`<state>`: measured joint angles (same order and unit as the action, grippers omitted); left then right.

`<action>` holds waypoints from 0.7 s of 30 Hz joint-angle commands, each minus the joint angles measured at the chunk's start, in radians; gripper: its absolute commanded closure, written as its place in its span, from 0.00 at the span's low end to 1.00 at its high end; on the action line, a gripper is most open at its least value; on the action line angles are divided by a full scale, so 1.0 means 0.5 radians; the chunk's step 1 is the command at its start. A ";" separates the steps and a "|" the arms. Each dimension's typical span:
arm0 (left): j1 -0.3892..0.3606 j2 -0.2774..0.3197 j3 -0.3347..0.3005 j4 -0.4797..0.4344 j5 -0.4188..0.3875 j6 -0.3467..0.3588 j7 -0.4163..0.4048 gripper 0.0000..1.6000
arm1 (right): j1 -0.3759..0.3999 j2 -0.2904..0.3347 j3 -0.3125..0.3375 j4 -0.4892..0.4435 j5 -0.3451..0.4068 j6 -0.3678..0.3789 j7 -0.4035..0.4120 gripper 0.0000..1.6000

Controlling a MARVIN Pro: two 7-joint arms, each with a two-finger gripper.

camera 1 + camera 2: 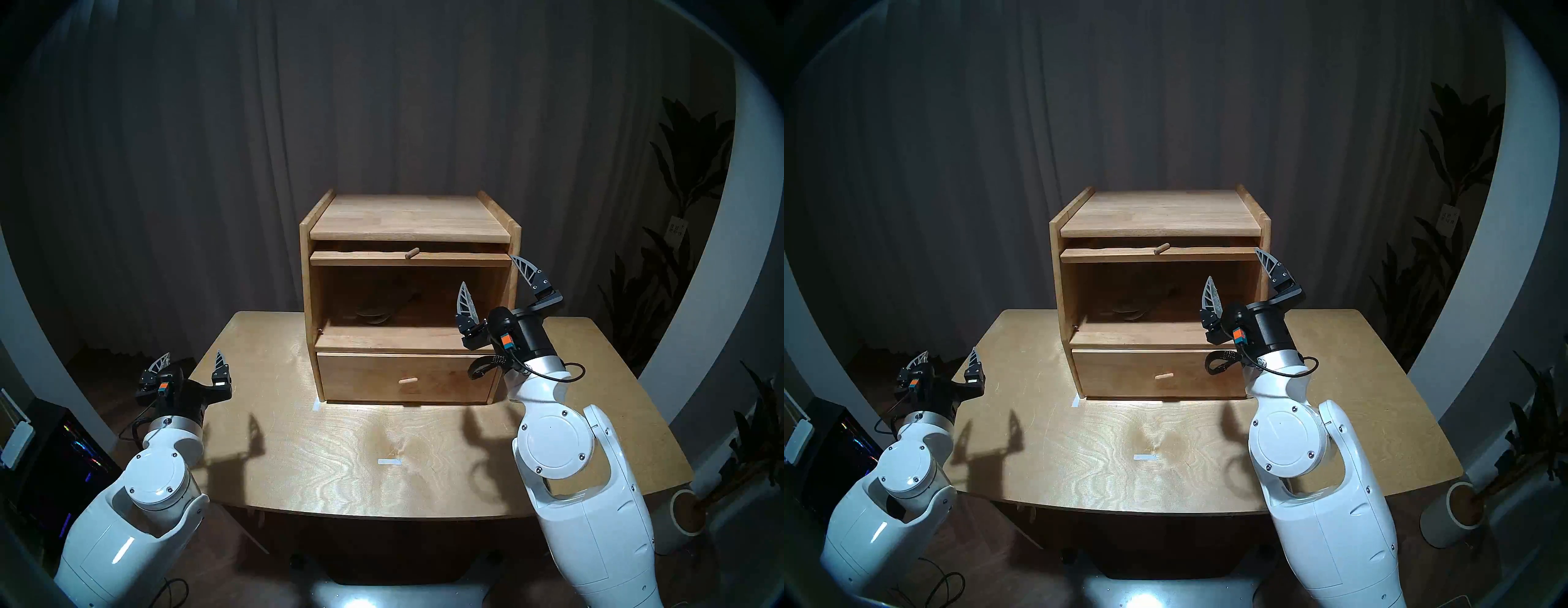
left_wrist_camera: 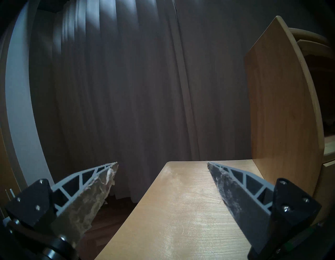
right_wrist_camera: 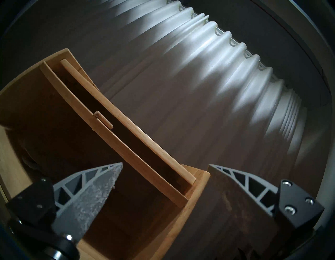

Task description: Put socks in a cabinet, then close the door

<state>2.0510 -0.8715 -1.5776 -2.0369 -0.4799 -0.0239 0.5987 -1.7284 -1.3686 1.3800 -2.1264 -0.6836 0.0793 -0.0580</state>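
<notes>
The light-wood cabinet (image 1: 407, 216) stands at the back of the table (image 1: 331, 446). Its door (image 1: 360, 258) is lifted and pushed in under the top, so only its front edge and peg knob (image 1: 411, 253) show. The upper compartment is open. The olive-tan socks (image 1: 375, 316) lie dimly on its floor, left of centre. My right gripper (image 1: 492, 274) is open and empty, raised at the compartment's right front edge, one finger before the opening and one before the side wall. The right wrist view shows the door edge (image 3: 126, 145). My left gripper (image 1: 191, 356) is open and empty over the table's left edge.
The lower drawer (image 1: 407, 378) is shut, with its own peg knob. White tape marks (image 1: 389, 461) lie on the table. A dark curtain hangs behind. Plants and a pot (image 1: 689, 518) stand right of the table. A computer case (image 1: 63, 458) stands at the left.
</notes>
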 commanded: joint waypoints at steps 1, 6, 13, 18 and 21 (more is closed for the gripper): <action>-0.010 0.034 -0.050 -0.020 -0.069 -0.065 -0.097 0.00 | 0.095 0.074 0.024 -0.024 -0.166 0.090 0.038 0.00; -0.008 0.045 -0.067 -0.017 -0.131 -0.091 -0.163 0.00 | 0.148 0.124 0.057 0.031 -0.280 0.164 0.087 0.00; -0.005 0.062 -0.094 -0.009 -0.223 -0.126 -0.261 0.00 | 0.232 0.183 0.045 0.139 -0.447 0.240 0.164 0.00; -0.002 0.074 -0.114 -0.002 -0.288 -0.151 -0.332 0.00 | 0.294 0.210 -0.015 0.203 -0.575 0.275 0.211 0.00; -0.001 0.079 -0.123 0.003 -0.316 -0.162 -0.365 0.00 | 0.318 0.223 -0.049 0.228 -0.637 0.292 0.230 0.00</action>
<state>2.0520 -0.8463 -1.6142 -2.0294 -0.6106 -0.0776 0.4599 -1.6320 -1.2784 1.3884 -2.0169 -0.9269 0.2069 0.0449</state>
